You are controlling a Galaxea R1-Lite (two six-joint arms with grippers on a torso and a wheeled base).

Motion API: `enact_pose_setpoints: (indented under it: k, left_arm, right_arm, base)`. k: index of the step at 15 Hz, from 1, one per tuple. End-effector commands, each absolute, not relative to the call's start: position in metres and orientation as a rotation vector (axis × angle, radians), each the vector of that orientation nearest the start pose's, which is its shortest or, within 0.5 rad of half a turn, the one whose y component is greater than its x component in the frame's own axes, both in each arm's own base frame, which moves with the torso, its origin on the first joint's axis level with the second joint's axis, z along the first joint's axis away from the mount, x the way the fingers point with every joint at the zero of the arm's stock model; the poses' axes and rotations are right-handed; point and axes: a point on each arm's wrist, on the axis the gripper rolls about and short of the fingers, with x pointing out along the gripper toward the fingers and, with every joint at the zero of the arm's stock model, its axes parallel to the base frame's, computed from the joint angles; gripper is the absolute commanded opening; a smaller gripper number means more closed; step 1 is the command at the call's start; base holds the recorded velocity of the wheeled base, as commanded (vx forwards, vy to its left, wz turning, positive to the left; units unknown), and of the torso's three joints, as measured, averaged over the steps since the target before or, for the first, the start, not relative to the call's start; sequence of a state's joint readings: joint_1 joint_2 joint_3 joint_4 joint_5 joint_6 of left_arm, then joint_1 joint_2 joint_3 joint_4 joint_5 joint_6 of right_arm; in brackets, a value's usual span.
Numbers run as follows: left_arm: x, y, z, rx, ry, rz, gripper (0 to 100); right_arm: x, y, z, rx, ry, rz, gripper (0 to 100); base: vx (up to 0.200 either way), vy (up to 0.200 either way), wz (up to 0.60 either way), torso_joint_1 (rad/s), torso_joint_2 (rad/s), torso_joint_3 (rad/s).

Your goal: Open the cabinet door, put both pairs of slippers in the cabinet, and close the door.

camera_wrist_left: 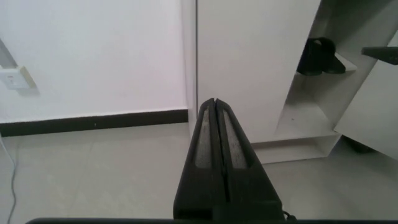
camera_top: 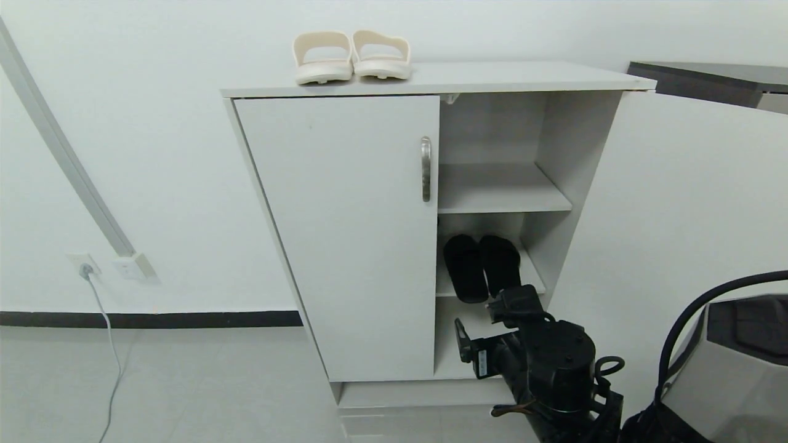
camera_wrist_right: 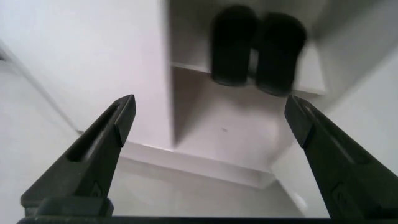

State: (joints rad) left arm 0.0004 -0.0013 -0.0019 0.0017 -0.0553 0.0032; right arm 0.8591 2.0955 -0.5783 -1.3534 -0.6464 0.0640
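The white cabinet (camera_top: 431,77) has its left door (camera_top: 345,234) closed and its right door (camera_top: 677,215) swung wide. A cream pair of slippers (camera_top: 351,56) stands on the cabinet top. A black pair of slippers (camera_top: 483,267) lies on the middle shelf (camera_top: 535,286) inside. My right gripper (camera_top: 514,301) is just in front of that shelf, low down. In the right wrist view it (camera_wrist_right: 210,106) is open and holds nothing, with the black pair (camera_wrist_right: 258,53) ahead of it. My left gripper (camera_wrist_left: 214,102) is shut and empty, over the floor facing the closed door (camera_wrist_left: 249,62).
The upper shelf (camera_top: 502,187) and bottom compartment (camera_top: 455,357) hold nothing. The open door stands close to my right arm. A wall socket with a cable (camera_top: 83,269) is low on the left wall. Bare tiled floor (camera_top: 184,381) lies left of the cabinet.
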Motion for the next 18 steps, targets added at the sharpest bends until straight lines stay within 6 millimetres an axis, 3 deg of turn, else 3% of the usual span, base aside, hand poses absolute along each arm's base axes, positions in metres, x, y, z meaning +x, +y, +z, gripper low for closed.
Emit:
enact_pose_setpoints:
  k: [1, 8, 18]
  left_arm:
    - [-0.0229, -0.0013, 0.0757, 0.002, 0.0, -0.054, 0]
    - [-0.0229, -0.0013, 0.0757, 0.003, 0.0, -0.054, 0]
    - [-0.0229, -0.0013, 0.0756, 0.001, 0.001, -0.054, 0]
  right_arm:
    - [0.2273, 0.242, 0.0726, -0.05, 0.129, 0.207, 100]
    - [0.2275, 0.2414, 0.0735, -0.042, 0.12, 0.204, 100]
    - [0.2221, 0.2338, 0.0761, -0.048, 0.066, 0.234, 100]
  base:
    - [0.0, 0.2, 0.0, -0.002, 0.0, -0.002]
    - [0.0, 0.2, 0.0, 0.004, 0.0, 0.0]
    - [0.0, 0.0, 0.0, 0.0, 0.0, 0.0]
